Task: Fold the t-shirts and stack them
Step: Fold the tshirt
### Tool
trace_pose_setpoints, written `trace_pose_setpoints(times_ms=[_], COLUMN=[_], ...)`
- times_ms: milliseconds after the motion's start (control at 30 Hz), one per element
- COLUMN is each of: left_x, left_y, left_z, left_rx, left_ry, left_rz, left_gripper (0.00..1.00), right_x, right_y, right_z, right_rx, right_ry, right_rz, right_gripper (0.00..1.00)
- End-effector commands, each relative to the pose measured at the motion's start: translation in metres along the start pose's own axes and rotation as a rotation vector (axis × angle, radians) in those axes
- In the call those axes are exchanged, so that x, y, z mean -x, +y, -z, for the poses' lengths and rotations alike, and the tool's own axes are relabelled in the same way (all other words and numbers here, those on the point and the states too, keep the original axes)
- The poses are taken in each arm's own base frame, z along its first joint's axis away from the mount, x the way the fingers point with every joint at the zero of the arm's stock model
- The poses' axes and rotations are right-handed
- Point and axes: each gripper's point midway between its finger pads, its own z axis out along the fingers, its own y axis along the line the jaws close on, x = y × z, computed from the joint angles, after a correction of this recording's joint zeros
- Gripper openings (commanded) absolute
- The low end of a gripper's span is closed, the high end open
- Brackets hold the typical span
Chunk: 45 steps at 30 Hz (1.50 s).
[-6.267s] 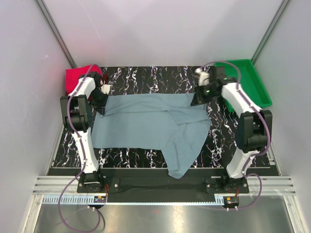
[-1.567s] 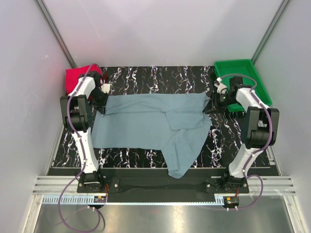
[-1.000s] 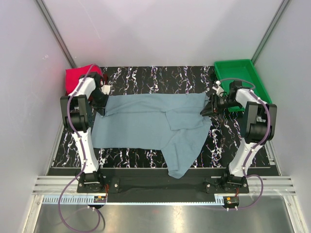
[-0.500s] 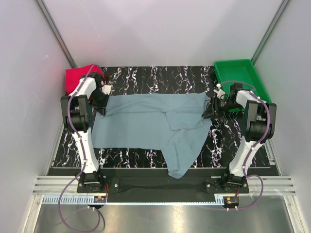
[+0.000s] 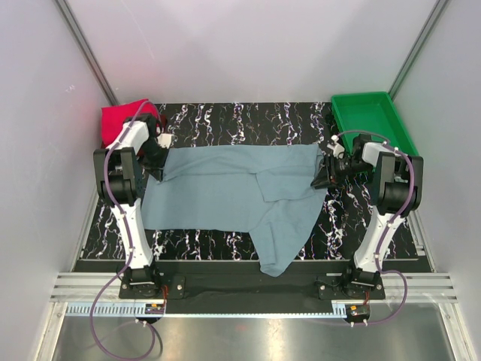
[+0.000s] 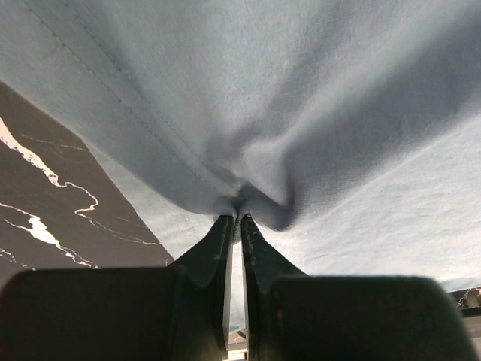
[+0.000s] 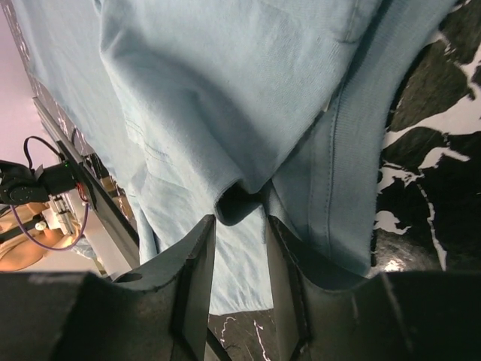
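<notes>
A grey-blue cloth t-shirt [image 5: 225, 188] lies spread on the black white-veined table [image 5: 203, 242], one end drooping over the near edge. The left gripper [image 6: 234, 218] pinches its far left corner. The right gripper [image 7: 239, 219] holds its fingers parted at a fold on the right edge. Beyond sit a folded red cloth shirt [image 5: 120, 116] far left and a green plastic tray [image 5: 376, 124] far right.

Black marbled table [image 5: 248, 120], white walls [image 5: 248, 45]
</notes>
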Motion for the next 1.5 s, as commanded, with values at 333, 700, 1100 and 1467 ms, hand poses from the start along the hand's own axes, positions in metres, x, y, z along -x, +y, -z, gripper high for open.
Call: trace_pose_setpoints(times_ms=[333,700,1100,1467], left_x=[0.014,0.017,0.015,0.017], left_y=[-0.001,-0.002,-0.001,-0.002], left_z=[0.027,0.027,0.025,0.024], left_rx=[0.023,0.02,0.024,0.022], left_ry=[-0.084,-0.088,-0.08,-0.08], left_rz=[-0.014,-0.019,-0.018,-0.021], left_gripper=[0.09,0.09,0.09,0.09], right_x=[-0.008,-0.012,-0.006,-0.01], right_y=[0.019,-0.014,-0.015,-0.011], right_z=[0.023,0.01,0.007,0.004], right_rx=[-0.038,-0.118,-0.097,-0.074], right_ry=[-0.055,-0.003,0.0,0.015], right_rz=[0.061,0.038,0.037,0.037], right_gripper=[0.4,0.39,0.37,0.36])
